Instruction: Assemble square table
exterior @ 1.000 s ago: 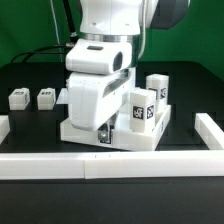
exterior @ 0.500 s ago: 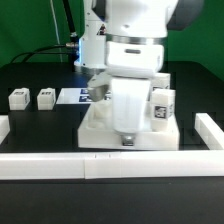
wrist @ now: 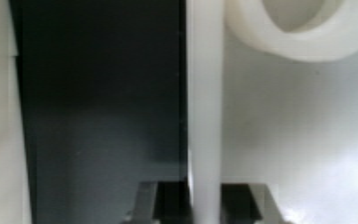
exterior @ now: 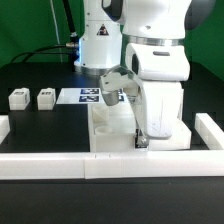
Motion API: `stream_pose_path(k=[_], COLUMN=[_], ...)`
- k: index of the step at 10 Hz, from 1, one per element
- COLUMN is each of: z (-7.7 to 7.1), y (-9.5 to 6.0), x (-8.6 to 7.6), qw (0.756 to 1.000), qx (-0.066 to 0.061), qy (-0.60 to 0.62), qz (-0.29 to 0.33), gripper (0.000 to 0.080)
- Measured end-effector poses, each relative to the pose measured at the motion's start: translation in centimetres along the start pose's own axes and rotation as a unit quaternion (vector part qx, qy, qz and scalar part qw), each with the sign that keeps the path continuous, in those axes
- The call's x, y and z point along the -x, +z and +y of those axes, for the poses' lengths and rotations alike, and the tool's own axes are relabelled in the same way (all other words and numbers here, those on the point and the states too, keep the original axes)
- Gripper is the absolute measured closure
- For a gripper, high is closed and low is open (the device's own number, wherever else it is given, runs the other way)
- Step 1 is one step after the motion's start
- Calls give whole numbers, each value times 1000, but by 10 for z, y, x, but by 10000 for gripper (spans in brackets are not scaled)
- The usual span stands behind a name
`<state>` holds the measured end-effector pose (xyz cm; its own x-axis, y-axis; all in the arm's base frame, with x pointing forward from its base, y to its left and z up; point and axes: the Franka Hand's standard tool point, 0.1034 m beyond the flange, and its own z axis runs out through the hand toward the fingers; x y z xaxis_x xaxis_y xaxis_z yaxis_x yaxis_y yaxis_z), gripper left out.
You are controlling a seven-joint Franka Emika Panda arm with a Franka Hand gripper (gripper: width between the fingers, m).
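Gripper (exterior: 140, 141) clamped narrow on raised rim of square table slab (exterior: 108, 130), slab flat against front rail (exterior: 60, 165); two loose legs (exterior: 45, 97) well apart toward exterior view's left, beside marker board (exterior: 84, 96)

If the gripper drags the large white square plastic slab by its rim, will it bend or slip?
The large white square plastic slab looks thick with a raised rim, so probably stiff. The gripper pinches only one thin edge, so it may pivot. On the smooth black table it likely slides easily.
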<state>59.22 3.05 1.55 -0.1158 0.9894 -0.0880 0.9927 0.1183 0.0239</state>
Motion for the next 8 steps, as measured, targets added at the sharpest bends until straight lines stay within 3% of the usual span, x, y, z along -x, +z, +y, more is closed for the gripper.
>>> stream_pose_path(k=[3, 4, 7, 8], z=[0, -1, -5, -1], y=[0, -1, -2, -2], x=[4, -10, -43, -44], qw=[998, 997, 991, 987], qx=[0, -1, -50, -49], qy=[-59, -70, -125, -154], qz=[-9, -11, -14, -24], gripper=[738, 738, 739, 739])
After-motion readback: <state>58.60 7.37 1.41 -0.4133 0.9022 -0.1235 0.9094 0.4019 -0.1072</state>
